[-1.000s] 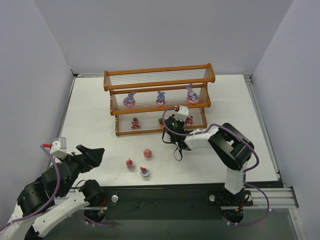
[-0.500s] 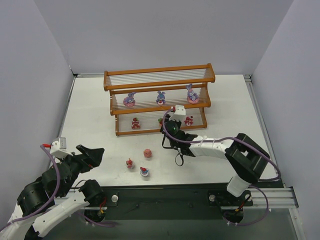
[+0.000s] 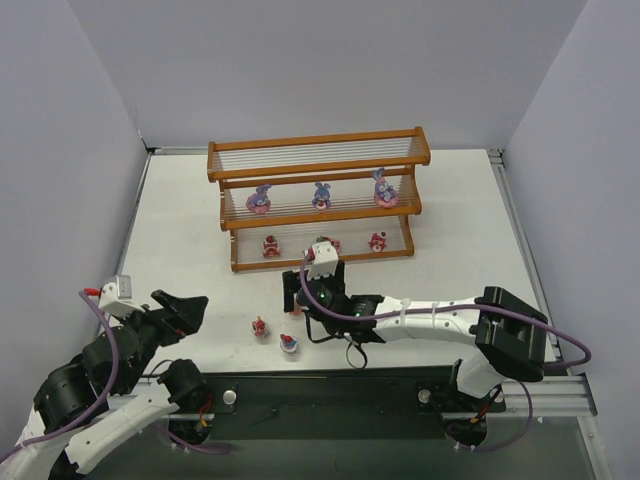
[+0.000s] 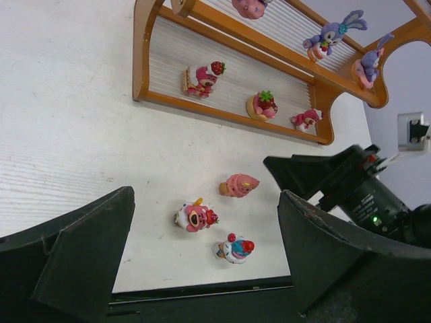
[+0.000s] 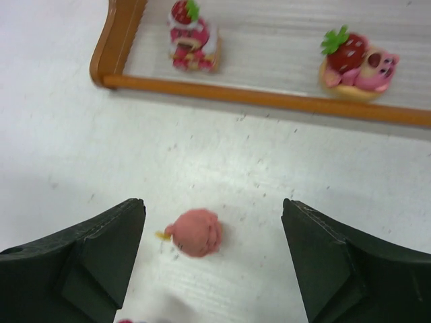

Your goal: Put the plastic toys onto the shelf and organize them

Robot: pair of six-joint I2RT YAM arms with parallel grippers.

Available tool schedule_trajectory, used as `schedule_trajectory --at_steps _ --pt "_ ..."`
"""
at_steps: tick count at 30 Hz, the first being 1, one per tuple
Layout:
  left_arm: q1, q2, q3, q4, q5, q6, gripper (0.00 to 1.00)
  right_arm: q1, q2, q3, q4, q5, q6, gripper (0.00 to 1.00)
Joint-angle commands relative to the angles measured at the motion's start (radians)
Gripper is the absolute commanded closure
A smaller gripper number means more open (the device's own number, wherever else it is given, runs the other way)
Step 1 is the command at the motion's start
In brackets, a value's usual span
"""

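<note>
The shelf (image 3: 318, 160) stands at the back, with three purple bunnies (image 3: 321, 195) on its middle tier and three pink-red toys (image 3: 270, 245) on the lowest tier. Three toys lie on the table: a pink swirl (image 5: 195, 232), a pink bear figure (image 4: 196, 217) and a blue-and-red cupcake (image 4: 235, 249). My right gripper (image 5: 212, 208) hangs open over the pink swirl, one finger on each side, not touching it. In the top view the right gripper (image 3: 303, 303) mostly hides that toy. My left gripper (image 3: 185, 310) is open and empty at the near left, away from the toys.
The shelf's lower wooden rail (image 5: 269, 101) runs just beyond the right gripper. Grey walls close in the table on the left, back and right. The dark front rail (image 3: 330, 385) lies close in front of the two nearest toys.
The right gripper opened, leaving a toy in the middle of the lowest tier, and swung back left toward the near edge to hover over the pink swirl. The left arm has not moved.
</note>
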Motion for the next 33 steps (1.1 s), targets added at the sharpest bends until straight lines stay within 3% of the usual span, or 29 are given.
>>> schedule_trajectory --at_steps 1,14,23,33 --pt "-0.008 -0.015 0.028 0.006 -0.01 0.0 0.03 0.09 -0.046 -0.03 -0.061 0.065 0.05 0.14" --pt "-0.011 -0.016 0.028 0.01 -0.01 0.005 0.02 0.276 -0.157 -0.142 -0.048 0.071 0.084 0.14" --pt "-0.011 -0.027 0.027 0.009 -0.008 0.002 0.03 0.424 0.076 0.108 -0.46 0.349 0.512 0.14" --pt "-0.02 -0.03 0.027 0.015 0.004 0.011 0.03 0.463 0.198 0.169 -0.548 0.404 0.668 0.26"
